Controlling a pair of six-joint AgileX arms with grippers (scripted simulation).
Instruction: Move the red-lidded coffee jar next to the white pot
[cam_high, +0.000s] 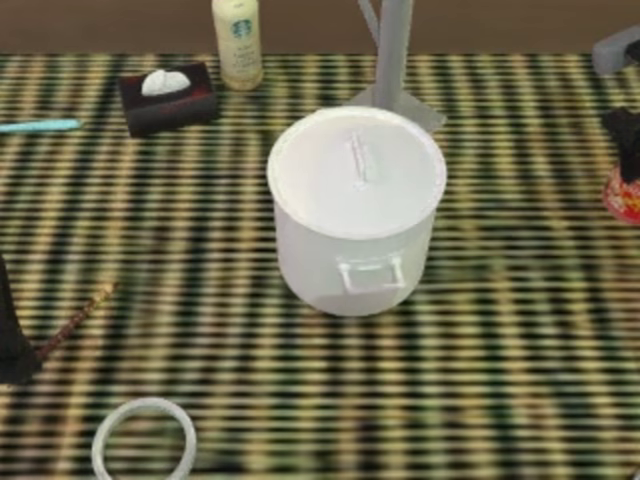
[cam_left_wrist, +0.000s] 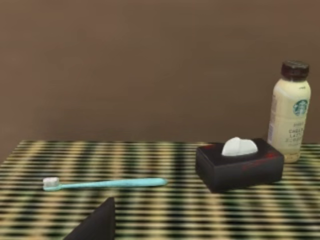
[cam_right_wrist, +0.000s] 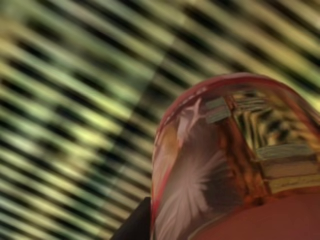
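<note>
Red-lidded coffee jar (cam_high: 624, 196) is seen at the tabletop's (cam_high: 500, 330) right edge, well apart from the white pot (cam_high: 355, 210), directly under the right hand (cam_high: 625, 140); whether it is clasped cannot be told. Left arm is parked.

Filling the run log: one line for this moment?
right hand at jar, table's right edge | pot centre, apart | left arm parked left
</note>
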